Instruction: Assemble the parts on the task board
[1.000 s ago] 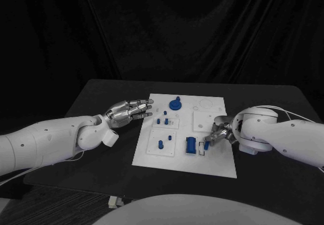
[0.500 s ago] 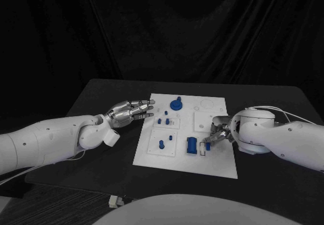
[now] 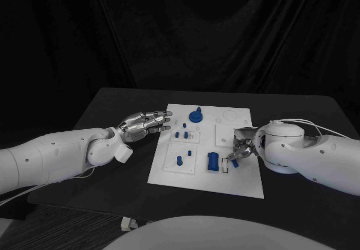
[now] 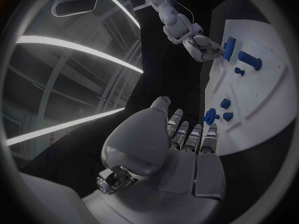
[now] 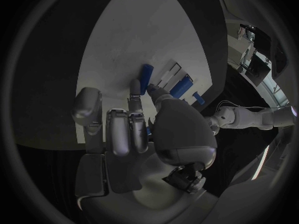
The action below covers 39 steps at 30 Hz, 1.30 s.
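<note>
The white task board [image 3: 196, 174] lies mid-table. On it stand a blue knob [image 3: 195, 115], several small blue pegs [image 3: 181, 134] and a blue block [image 3: 213, 161] beside a white slot frame. My right hand [image 3: 244, 148] hovers over the board's right side and pinches a small blue part [image 3: 234, 163] between thumb and fingertip, just right of the slot frame; the right wrist view shows that part [image 5: 146, 77] at the fingertips [image 5: 135, 87]. My left hand [image 3: 142, 125] floats off the board's left edge, fingers straight and holding nothing; it appears in the left wrist view too [image 4: 181, 144].
The black table [image 3: 112, 109] extends around the board on all sides. Two raised white square plates [image 3: 229, 133] sit on the board's left half. In the left wrist view the board [image 4: 274, 109] lies beyond the fingertips, with my right hand [image 4: 202, 47] far across it.
My right hand has turned slightly with the small blue part, staying beside the slot frame. The left hand has not moved.
</note>
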Each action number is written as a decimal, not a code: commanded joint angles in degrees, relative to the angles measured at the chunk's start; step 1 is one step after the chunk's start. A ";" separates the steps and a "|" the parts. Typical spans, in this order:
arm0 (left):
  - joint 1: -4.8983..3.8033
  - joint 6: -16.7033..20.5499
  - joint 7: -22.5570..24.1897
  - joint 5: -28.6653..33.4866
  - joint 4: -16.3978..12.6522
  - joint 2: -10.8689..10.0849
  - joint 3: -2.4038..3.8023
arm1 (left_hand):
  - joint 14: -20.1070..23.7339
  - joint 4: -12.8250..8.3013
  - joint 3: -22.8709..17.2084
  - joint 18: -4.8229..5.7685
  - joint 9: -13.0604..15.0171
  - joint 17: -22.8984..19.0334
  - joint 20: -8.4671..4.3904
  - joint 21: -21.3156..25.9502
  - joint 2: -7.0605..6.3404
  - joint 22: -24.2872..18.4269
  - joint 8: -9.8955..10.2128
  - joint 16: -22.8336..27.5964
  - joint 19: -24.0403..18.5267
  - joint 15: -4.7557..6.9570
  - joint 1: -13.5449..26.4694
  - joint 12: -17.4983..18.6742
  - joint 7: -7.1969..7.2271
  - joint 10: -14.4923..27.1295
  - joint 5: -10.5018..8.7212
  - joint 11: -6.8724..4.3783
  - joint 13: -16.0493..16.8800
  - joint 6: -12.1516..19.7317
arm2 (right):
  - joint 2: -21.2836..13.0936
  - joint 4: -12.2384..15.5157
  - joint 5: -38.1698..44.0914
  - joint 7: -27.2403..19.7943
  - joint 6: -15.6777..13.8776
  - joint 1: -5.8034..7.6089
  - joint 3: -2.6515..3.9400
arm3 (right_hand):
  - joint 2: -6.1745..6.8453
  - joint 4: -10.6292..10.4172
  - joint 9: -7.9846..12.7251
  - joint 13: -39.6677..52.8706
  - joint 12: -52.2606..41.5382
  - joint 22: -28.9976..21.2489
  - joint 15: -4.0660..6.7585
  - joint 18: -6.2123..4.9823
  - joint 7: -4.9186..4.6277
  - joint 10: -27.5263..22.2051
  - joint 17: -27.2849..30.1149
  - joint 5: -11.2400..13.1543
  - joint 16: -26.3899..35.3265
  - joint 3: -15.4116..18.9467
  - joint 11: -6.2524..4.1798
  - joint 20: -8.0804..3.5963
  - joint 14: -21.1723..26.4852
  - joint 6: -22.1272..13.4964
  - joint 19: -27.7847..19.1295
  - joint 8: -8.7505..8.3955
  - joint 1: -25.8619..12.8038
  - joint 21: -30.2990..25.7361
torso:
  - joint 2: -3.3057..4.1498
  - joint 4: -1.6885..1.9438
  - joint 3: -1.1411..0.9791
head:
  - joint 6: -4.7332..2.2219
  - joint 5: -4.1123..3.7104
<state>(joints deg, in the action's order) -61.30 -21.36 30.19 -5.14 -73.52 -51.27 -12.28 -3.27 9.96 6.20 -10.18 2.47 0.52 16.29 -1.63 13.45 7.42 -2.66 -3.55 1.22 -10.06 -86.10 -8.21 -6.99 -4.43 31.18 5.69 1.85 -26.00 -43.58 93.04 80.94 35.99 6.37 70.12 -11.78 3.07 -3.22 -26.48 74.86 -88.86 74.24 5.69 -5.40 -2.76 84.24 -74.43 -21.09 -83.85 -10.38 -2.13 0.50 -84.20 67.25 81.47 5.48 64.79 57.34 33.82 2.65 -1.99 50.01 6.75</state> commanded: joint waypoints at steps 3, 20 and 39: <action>0.08 -0.99 0.35 0.08 0.01 0.17 0.05 | 0.48 0.06 -2.29 0.15 0.30 0.65 0.15 0.40 -0.26 0.15 -0.13 -0.76 0.80 -0.08 -0.16 -0.97 -0.63 -0.06 1.08 0.64 -0.08 -0.26 | -0.29 0.84 4.37 1.13 -0.11 -0.24 -0.05 | 0.31 2.54 2.72 15.14 -1.14 7.37 -0.32 -0.71 -0.15 5.76 -0.02 -1.89 1.47 -1.61 0.32 0.41 -2.91 -2.88 -0.40 -1.71 3.95 -2.25 | 0.04 0.01 -0.01 | -0.01 -0.10; 0.09 -1.13 -0.06 0.08 0.09 0.31 0.05 | 0.48 0.06 -2.29 0.15 0.30 0.65 0.15 0.40 -0.26 0.15 -0.13 -0.76 0.80 -0.08 -0.16 -0.97 -0.63 -0.06 1.08 0.64 -0.08 -0.26 | -0.52 0.49 -0.41 1.09 -0.75 -0.30 -0.05 | 0.90 8.43 3.35 15.14 -1.14 7.33 -0.28 -0.93 -0.08 5.76 0.12 -9.77 1.56 -7.60 0.24 0.53 -2.84 -0.43 -0.52 0.42 6.25 -3.63 | 0.03 0.00 -0.02 | -0.01 -0.14; 0.10 -1.18 -0.34 0.08 0.12 0.38 0.05 | 0.48 0.06 -2.29 0.15 0.30 0.65 0.15 0.40 -0.26 0.15 -0.13 -0.76 0.80 -0.08 -0.16 -0.97 -0.63 -0.06 1.08 0.64 -0.08 -0.26 | -2.57 -0.07 -15.04 0.71 -4.35 -0.06 -0.04 | 1.29 10.33 0.93 15.14 -1.14 7.62 0.06 -0.76 0.29 5.76 -0.56 -15.66 1.26 -9.10 -0.14 0.17 -3.09 -0.15 0.10 2.56 4.17 -2.72 | -0.01 -0.05 -0.01 | -0.01 0.14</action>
<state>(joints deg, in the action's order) -61.27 -21.73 29.42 -5.15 -73.33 -50.95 -12.28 -3.27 9.96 6.20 -10.18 2.47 0.52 16.29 -1.63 13.45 7.42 -2.66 -3.55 1.22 -10.06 -86.10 -8.21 -7.79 -4.63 31.18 5.89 1.85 -25.81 -45.92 93.08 71.63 35.92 3.02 70.22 -11.61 3.65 4.21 -25.18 74.86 -88.86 74.24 4.54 -5.40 -3.16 84.04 -74.40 -30.18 -82.75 -10.36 -1.29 0.99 -83.78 66.87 80.99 6.72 66.79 54.56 33.83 2.61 -2.02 50.01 6.84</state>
